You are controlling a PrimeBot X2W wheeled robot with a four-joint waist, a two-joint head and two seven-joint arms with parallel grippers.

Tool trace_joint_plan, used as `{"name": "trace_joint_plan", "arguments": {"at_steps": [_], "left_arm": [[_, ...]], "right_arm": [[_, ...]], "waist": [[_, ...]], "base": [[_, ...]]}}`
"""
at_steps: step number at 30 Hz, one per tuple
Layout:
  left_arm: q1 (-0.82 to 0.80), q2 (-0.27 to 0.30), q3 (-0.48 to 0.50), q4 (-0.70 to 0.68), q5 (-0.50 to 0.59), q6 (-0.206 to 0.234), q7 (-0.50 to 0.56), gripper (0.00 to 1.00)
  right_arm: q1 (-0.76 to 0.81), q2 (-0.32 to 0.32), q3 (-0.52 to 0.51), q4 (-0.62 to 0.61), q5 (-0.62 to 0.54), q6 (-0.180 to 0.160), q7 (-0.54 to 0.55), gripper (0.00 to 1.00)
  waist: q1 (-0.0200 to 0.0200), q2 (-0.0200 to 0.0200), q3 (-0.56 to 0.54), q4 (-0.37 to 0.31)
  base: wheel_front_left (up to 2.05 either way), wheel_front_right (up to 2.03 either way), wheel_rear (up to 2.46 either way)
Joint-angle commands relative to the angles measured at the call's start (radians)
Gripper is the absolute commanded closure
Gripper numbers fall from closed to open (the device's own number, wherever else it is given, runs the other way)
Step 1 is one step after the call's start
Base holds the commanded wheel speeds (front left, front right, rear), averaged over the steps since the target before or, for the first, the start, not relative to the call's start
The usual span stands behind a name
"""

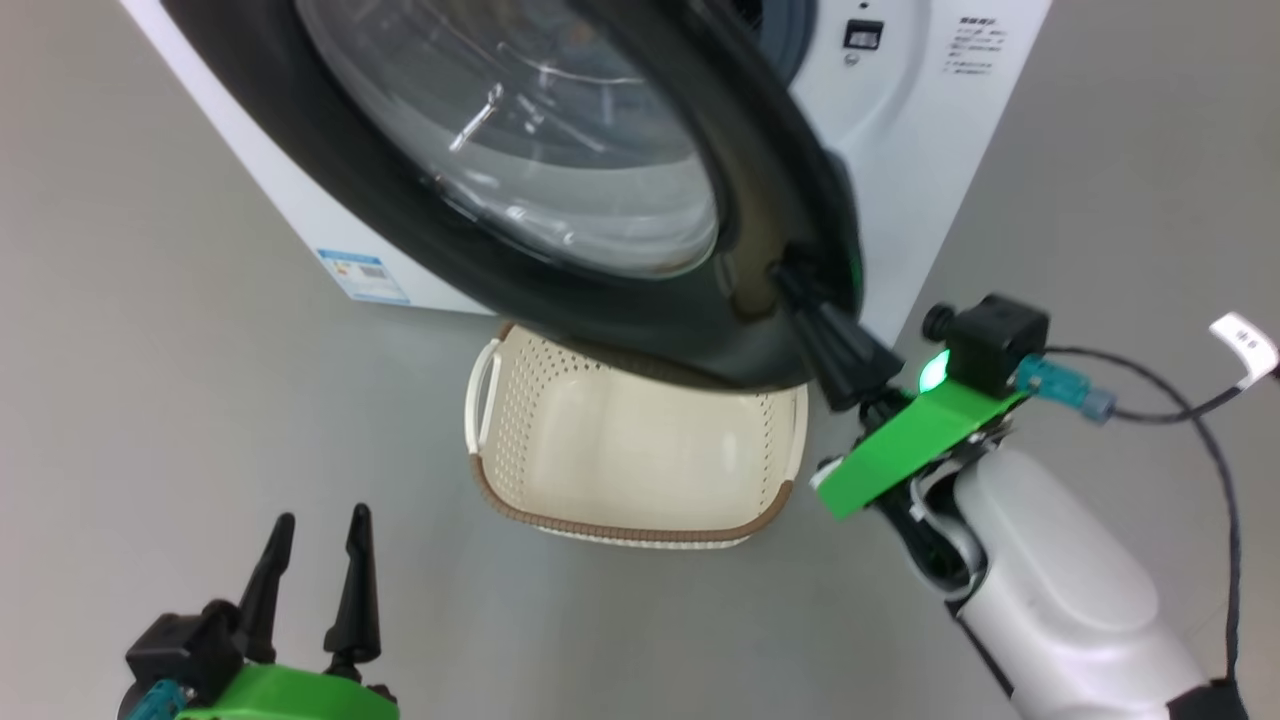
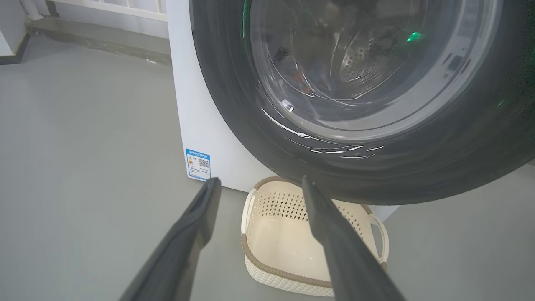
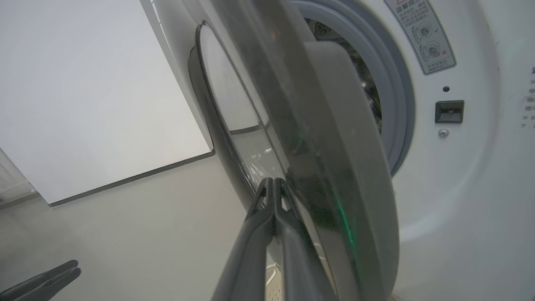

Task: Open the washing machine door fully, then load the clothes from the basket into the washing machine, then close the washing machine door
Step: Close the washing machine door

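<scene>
The washing machine door (image 1: 620, 300) stands partway open, its black ring and glass bowl swung out over the basket (image 1: 640, 530). My right gripper (image 1: 787, 277) is shut, its tips pressed against the ring's outer face near the free edge; the right wrist view shows the same joined tips (image 3: 273, 182) on the door (image 3: 334, 167). Behind the door show the grey-blue gasket (image 3: 397, 104) and the white washing machine (image 1: 900, 150). The basket's (image 2: 284, 274) inside looks bare; the clothes are hidden. My left gripper (image 1: 322, 515) hangs open and empty at the lower left, short of the basket.
A blue label (image 1: 362, 275) marks the machine's lower front corner. The door-latch slot (image 3: 449, 111) sits right of the drum opening. A black cable (image 1: 1200, 420) loops off my right wrist. Grey floor spreads on both sides of the machine, and a white wall (image 3: 83, 83) lies beyond.
</scene>
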Motion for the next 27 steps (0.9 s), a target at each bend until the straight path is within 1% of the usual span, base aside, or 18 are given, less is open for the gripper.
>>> {"name": "trace_joint_plan", "arguments": {"at_steps": [1, 6, 12, 23, 27], "left_arm": [[-0.032, 0.01, 0.029, -0.026, -0.012, -0.002, -0.007, 0.0], [-0.05, 0.008, 0.009, -0.025, -0.017, -0.002, -0.007, 0.0], [-0.072, 0.007, -0.013, -0.025, -0.024, -0.002, -0.007, 0.0], [-0.111, 0.006, -0.059, -0.028, -0.04, -0.002, -0.007, 0.0], [-0.118, 0.006, -0.071, -0.028, -0.045, -0.002, -0.007, 0.0]], "right_arm": [[-0.025, 0.007, -0.001, -0.014, -0.009, 0.001, -0.005, 1.0], [-0.081, 0.003, -0.063, 0.032, -0.018, 0.001, -0.005, 1.0], [-0.146, 0.008, -0.154, 0.057, -0.037, 0.001, -0.005, 1.0], [-0.261, 0.001, -0.25, 0.098, -0.044, 0.001, -0.005, 1.0], [-0.293, 0.004, -0.298, 0.109, -0.046, 0.001, -0.005, 1.0]], "waist": [[0.0, -0.0001, 0.014, 0.012], [0.0, -0.0001, 0.033, 0.029], [0.0, -0.0001, 0.058, 0.048], [0.0, -0.0001, 0.099, 0.087], [0.0, -0.0001, 0.112, 0.095]], "base": [[0.0, 0.0, 0.0], [0.0, 0.0, 0.0], [0.0, 0.0, 0.0], [0.0, 0.0, 0.0], [0.0, 0.0, 0.0]]}}
